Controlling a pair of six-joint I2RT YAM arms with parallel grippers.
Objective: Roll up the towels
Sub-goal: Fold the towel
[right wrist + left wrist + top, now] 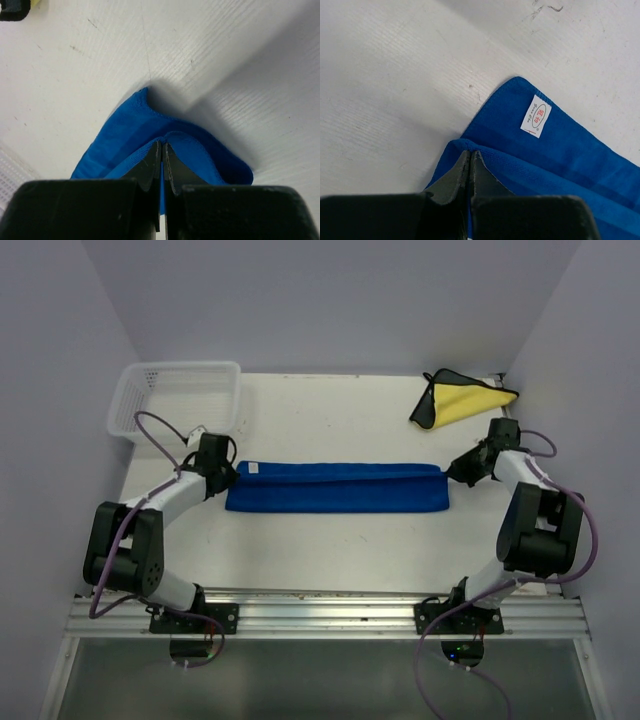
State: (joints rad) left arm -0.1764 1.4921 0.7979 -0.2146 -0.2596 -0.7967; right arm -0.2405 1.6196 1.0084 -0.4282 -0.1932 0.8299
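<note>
The blue towel [340,487] lies stretched nine-to-three across the tabletop [330,550], left pincer [230,478] clamped on its nine o'clock end, right pincer [450,472] on the three o'clock end.

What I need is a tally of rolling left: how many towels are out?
2. The blue towel lies folded long across the middle; the yellow towel sits crumpled at the far right corner. None seems hidden.

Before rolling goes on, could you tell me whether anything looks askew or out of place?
Only the yellow towel: it sits bunched in the far right corner, one flap turned over showing dark backing. The blue towel lies straight.
</note>
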